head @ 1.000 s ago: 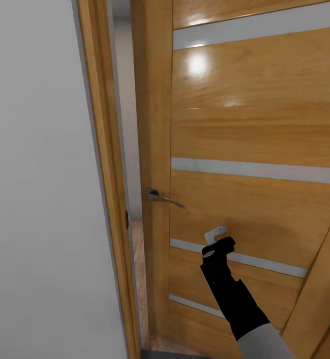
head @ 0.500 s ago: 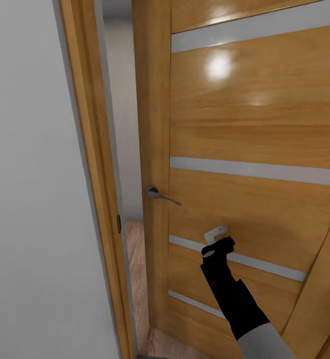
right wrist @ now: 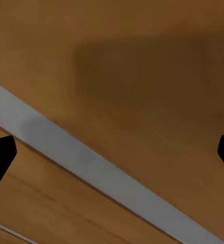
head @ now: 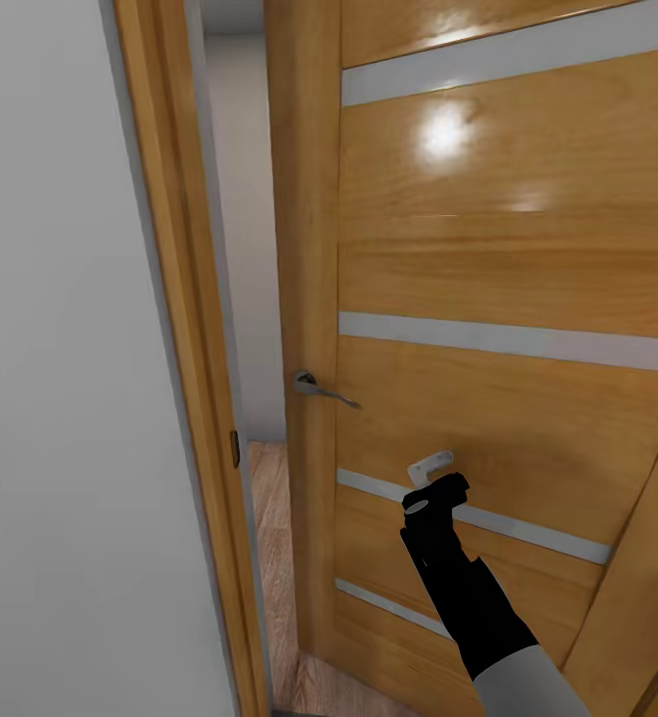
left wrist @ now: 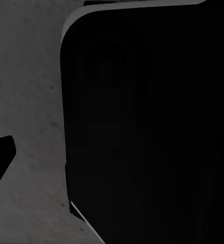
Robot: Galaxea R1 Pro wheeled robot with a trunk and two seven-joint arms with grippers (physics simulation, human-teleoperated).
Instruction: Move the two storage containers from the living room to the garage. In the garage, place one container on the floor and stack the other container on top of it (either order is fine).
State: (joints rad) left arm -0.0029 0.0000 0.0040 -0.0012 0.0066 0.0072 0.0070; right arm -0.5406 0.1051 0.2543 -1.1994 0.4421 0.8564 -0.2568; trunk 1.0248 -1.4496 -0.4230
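Both red-orange storage containers are out of view. My right gripper [head: 434, 480] is raised on its black arm close to a wooden door [head: 508, 259], below and to the right of the metal lever handle [head: 321, 389]. In the right wrist view its fingertips [right wrist: 0, 155] stand far apart at the picture's edges, open and empty, facing the door panel and a grey strip [right wrist: 91, 162]. In the left wrist view one left fingertip [left wrist: 0, 157] sits at the edge over dark grey concrete floor [left wrist: 30, 101], beside a black part of my own body [left wrist: 152, 122].
The door stands partly ajar. Between its edge and the wooden frame [head: 184, 349] a narrow gap shows light wood-plank flooring [head: 269, 518] and a pale wall beyond. A plain grey-white wall [head: 60, 398] stands at the left.
The door frame has slid left in the picture and the gap beside the door shows wider, with more wood flooring in it. My right arm keeps its place in the picture.
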